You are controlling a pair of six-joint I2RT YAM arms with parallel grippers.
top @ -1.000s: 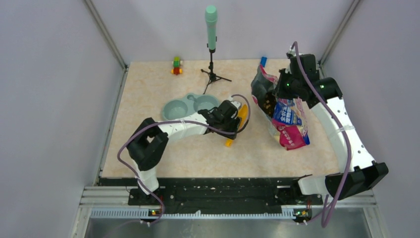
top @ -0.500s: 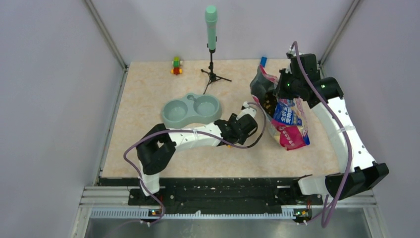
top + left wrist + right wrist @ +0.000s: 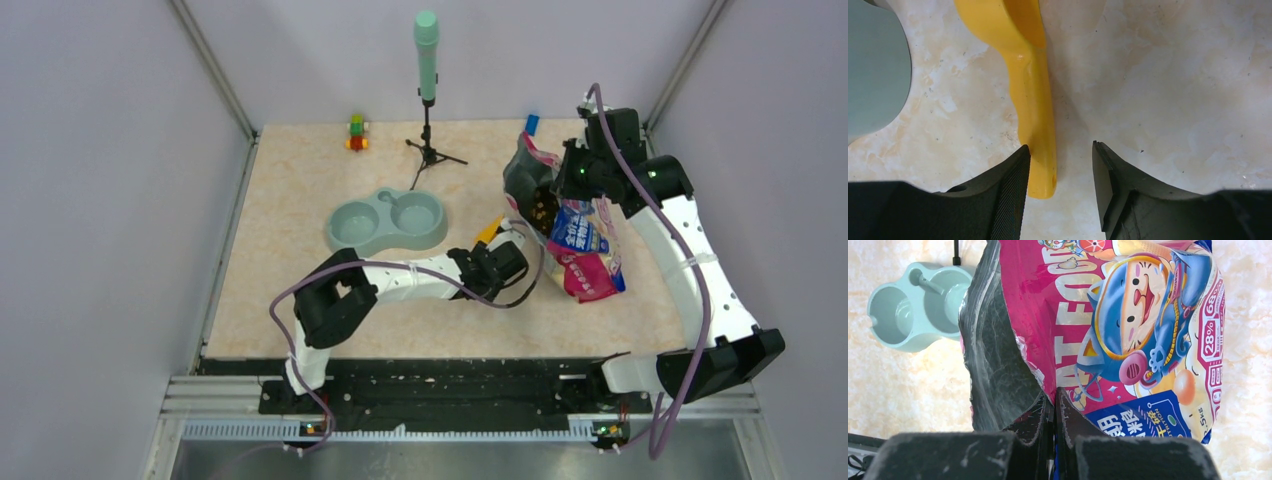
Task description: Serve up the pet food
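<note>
Scoop point(image 3: 1033, 100) bowl being cropped, left tool point(image 3: 1060, 150) gaping astride handle, right tool point(image 3: 1053, 400) clamping bag point(image 3: 1128, 330), pet food point(image 3: 544, 208) lying just lower-left of it.

Enclosure has 3 plain pale lilac-grey panels: left wall point(image 3: 100, 200), back wall point(image 3: 330, 50), right wall point(image 3: 790, 120). 2 aluminium posts run up the rear corners, left post point(image 3: 215, 70) and right post point(image 3: 690, 55). Tabletop point(image 3: 290, 190) is beige, marble-patterned, matte. A black strip point(image 3: 420, 368) and a ribbed metal rail point(image 3: 450, 428) line the near edge. Light is even and diffuse, with soft shadows.
</note>
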